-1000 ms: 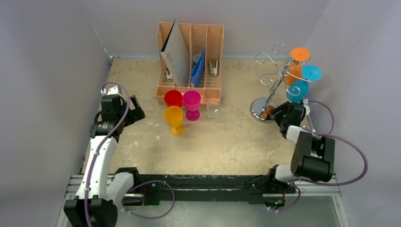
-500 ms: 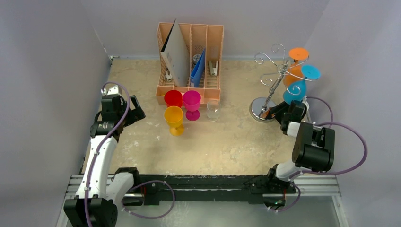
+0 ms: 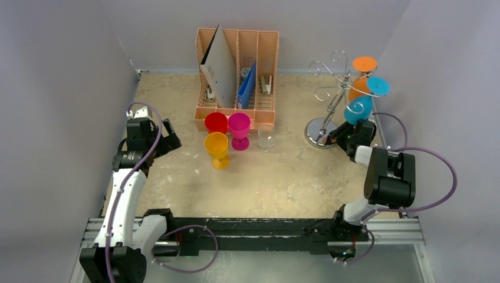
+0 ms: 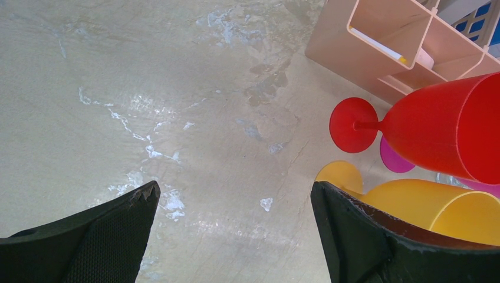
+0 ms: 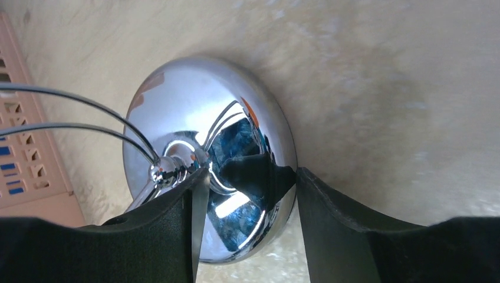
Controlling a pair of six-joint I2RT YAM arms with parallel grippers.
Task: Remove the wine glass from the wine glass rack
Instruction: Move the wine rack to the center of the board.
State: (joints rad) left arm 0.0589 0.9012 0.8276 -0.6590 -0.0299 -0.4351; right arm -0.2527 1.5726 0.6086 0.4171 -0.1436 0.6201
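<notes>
Toward the far right corner of the table (image 3: 283, 177), the disc base (image 5: 194, 100) of the rack (image 3: 334, 103) is straddled by the right gripper (image 5: 247, 177), jaws narrowed; whether it is clamped cannot be told. The blue glass (image 3: 358, 109) hung above should probably be slid off sideways while the base is steadied. The left gripper (image 4: 234, 191) is held wide, empty.

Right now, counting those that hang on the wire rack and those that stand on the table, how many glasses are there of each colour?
Red glass, standing: 1
Pink glass, standing: 1
Yellow glass, standing: 1
Clear glass, standing: 1
Orange glass, hanging: 1
Blue glass, hanging: 1
Total: 6
</notes>
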